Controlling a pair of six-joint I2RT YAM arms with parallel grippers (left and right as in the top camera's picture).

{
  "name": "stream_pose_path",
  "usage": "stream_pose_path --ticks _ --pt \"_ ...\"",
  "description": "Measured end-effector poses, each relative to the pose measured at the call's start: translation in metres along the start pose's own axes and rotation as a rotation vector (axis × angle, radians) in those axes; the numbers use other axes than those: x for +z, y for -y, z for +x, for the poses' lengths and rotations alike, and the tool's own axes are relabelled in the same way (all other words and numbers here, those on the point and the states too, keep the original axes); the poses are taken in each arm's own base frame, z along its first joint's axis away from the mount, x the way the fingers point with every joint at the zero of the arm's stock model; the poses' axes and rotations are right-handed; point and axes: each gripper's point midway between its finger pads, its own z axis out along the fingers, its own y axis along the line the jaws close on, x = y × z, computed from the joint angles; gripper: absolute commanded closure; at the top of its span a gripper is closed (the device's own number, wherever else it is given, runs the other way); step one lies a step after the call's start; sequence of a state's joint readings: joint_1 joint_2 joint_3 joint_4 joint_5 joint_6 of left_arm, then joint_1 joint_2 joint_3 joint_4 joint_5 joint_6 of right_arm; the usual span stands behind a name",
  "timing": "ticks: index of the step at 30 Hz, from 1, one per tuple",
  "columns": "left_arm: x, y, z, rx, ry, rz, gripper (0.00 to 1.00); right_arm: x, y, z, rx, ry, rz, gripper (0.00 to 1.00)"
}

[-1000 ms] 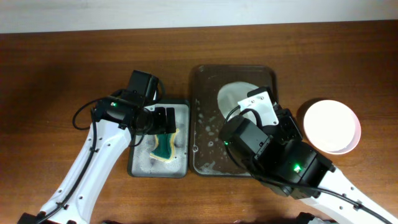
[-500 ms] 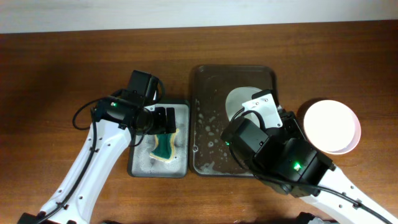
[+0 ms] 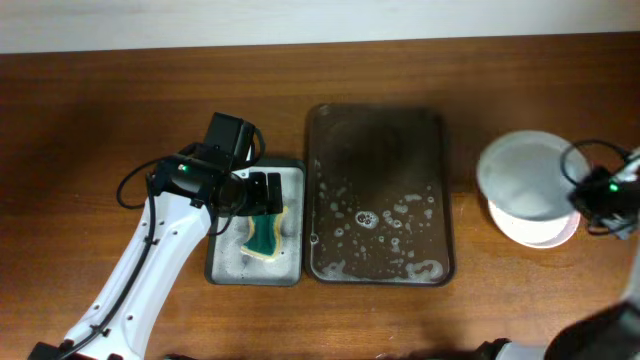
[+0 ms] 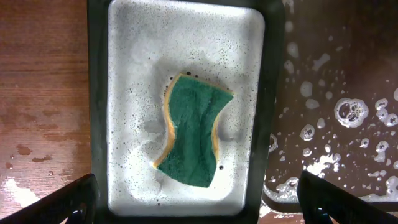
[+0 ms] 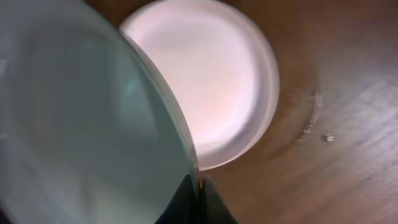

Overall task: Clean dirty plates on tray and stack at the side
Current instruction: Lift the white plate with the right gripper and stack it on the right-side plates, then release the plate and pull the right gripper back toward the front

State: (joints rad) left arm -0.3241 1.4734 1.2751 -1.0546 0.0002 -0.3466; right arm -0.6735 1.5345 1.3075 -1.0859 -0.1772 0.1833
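Plates: a pale green plate (image 5: 81,124) sits over a pink plate (image 5: 217,81), off the right side of the tray and on the bare wood. It covers most of the pink one in the overhead view.
Contact: it cannot be told whether the green plate rests on the pink one or is just above it.
Right claw (image 5: 198,198): closed thin on the near rim of the pale green plate, one dark finger on each face.
Tray (image 3: 380,140): dark brown, at the centre, with only suds (image 3: 365,215) and water drops on its lower half.
Left claw (image 4: 202,199): spread wide over the sponge tray (image 4: 186,37) and gripping nothing. Its two tips show at the bottom corners of the left wrist view.
Sponge (image 4: 193,130): green face up, yellow edge, narrow at the waist, lying in grey foam.
Sponge tray place: just beside the brown tray's left rim.
Surface (image 3: 100,100): reddish-brown wood, with wet patches (image 4: 25,180) left of the sponge tray.
Room: a pale strip (image 3: 300,20) runs along the far edge of the wood.
Hard to make out: the right arm (image 3: 610,190) is cut off at the frame edge. The stack's count is hidden under the green plate.
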Motion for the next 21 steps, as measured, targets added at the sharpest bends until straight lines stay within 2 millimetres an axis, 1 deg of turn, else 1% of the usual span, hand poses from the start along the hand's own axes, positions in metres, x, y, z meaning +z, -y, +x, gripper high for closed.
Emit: stream_pose_path --ticks 1,2,3,4,5,6,8,9,10,11,13,14,15,16,17,18,19,20,21 --pt "0.000 0.000 0.000 0.000 0.000 0.000 0.00 0.009 0.012 -0.003 0.041 -0.024 0.000 0.96" --pt "0.000 0.000 0.000 0.000 0.000 0.000 0.00 0.019 0.024 -0.004 0.080 -0.054 0.007 0.93" --pt "0.000 0.000 0.000 0.000 0.000 0.000 0.00 0.035 0.037 -0.005 0.127 -0.093 0.006 0.46" --pt "0.000 0.000 0.000 0.000 0.000 0.000 0.00 0.050 0.048 -0.002 0.166 -0.143 0.010 0.29" --pt "0.000 0.000 0.000 0.000 0.000 0.000 0.00 0.056 0.051 0.000 0.182 -0.165 0.009 0.24" --pt "0.000 0.000 0.000 0.000 0.000 0.000 0.00 0.061 0.053 0.001 0.190 -0.177 0.006 0.23" --pt "0.000 0.000 0.000 0.000 0.000 0.000 0.00 0.061 0.048 0.001 0.192 -0.179 -0.021 0.21" --pt "0.000 0.000 0.000 0.000 0.000 0.000 0.00 0.058 0.040 0.000 0.190 -0.176 -0.067 0.20" --pt "0.000 0.000 0.000 0.000 0.000 0.000 0.00 0.048 0.026 -0.002 0.171 -0.154 -0.137 0.19" --pt "0.000 0.000 0.000 0.000 0.000 0.000 0.00 0.031 0.009 -0.004 0.133 -0.118 -0.207 0.18" --pt "0.000 0.000 0.000 0.000 0.000 0.000 0.00 -0.012 -0.028 0.000 0.023 -0.027 -0.326 0.14" --pt "0.000 0.000 0.000 0.000 0.000 0.000 0.00 -0.056 -0.063 0.011 -0.105 0.073 -0.416 0.12" --pt "0.000 0.000 0.000 0.000 -0.001 0.000 0.00 -0.091 -0.093 0.028 -0.222 0.149 -0.484 0.10" --pt "0.000 0.000 0.000 0.000 0.000 0.000 0.00 -0.125 -0.119 0.051 -0.343 0.214 -0.554 0.08" --pt "0.000 0.000 0.000 0.000 -0.002 0.000 0.00 -0.148 -0.137 0.073 -0.445 0.257 -0.605 0.01" --pt "0.000 0.000 0.000 0.000 -0.002 0.000 0.00 -0.174 -0.155 0.105 -0.565 0.297 -0.673 0.01" --pt "0.000 0.000 0.000 0.000 -0.001 0.000 0.00 -0.200 -0.168 0.140 -0.685 0.328 -0.756 0.01" --pt "0.000 0.000 0.000 0.000 -0.001 -0.001 0.00 -0.212 -0.170 0.156 -0.738 0.354 -0.786 0.01" --pt "0.000 0.000 0.000 0.000 0.000 0.000 0.00 -0.233 -0.170 0.183 -0.823 0.394 -0.838 0.01"
